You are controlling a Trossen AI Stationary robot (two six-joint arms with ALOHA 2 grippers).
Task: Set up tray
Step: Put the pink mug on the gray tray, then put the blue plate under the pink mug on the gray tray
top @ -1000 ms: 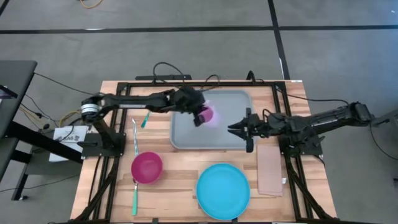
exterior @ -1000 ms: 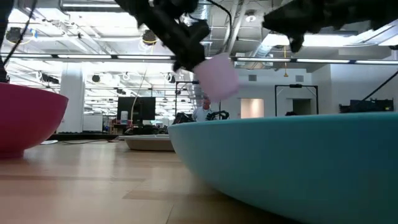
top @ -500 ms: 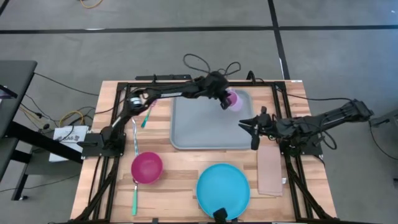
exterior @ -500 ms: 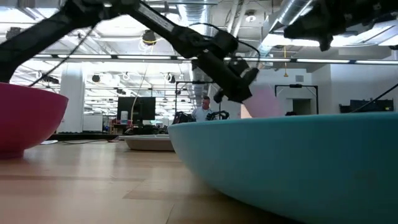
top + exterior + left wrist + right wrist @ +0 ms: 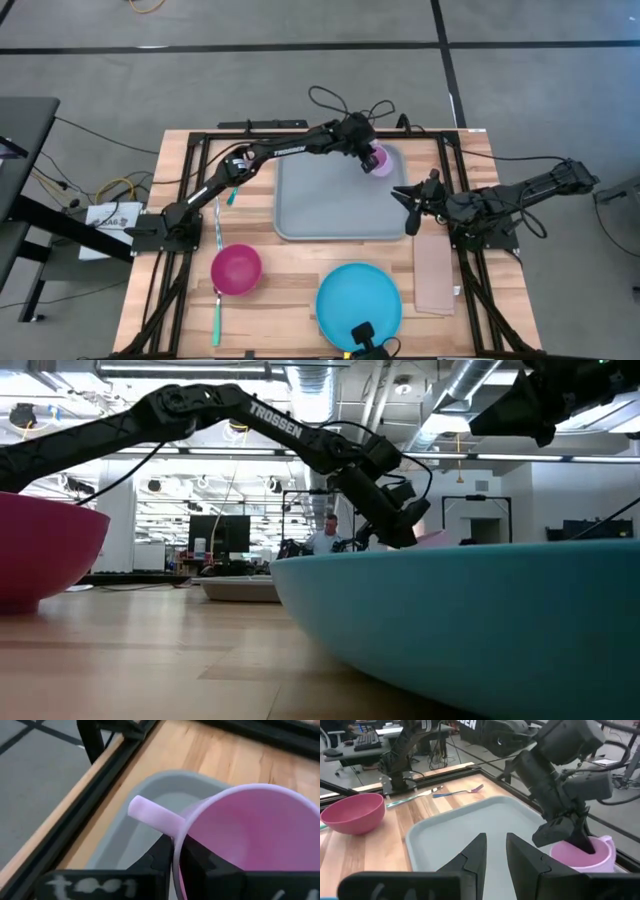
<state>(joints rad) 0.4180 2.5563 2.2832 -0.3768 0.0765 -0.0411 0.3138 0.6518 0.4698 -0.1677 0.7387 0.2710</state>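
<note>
The pale lilac-pink cup (image 5: 381,162) with a side handle is over the far right corner of the grey-blue tray (image 5: 320,205). My left gripper (image 5: 366,155) is stretched across the tray and shut on the cup. In the low view only the top of the cup (image 5: 436,538) shows, behind the plate's rim. My right gripper (image 5: 409,206) hovers open over the tray's right edge, near the cup, touching nothing. Its fingers (image 5: 479,851) point toward the tray's left side. My left gripper (image 5: 175,857) pinches the cup's wall at the rim (image 5: 176,837), right beside the handle (image 5: 152,815), with one finger inside the cup and one outside. It comes slanting down from above and from the tray's left. The cup (image 5: 585,854) stands roughly upright low at the tray's corner; whether its base rests there I cannot tell.
A magenta bowl (image 5: 236,270) and a bright blue plate (image 5: 359,305) sit on the near half of the table. A tan napkin (image 5: 434,272) lies right of the plate. Cutlery (image 5: 217,225) lies left of the tray, with a teal fork (image 5: 233,190).
My left gripper has carried the cup from above the tray's middle toward its far right corner and lowered it there, the arm stretching out. My right gripper has drawn back a little toward the table's right edge.
</note>
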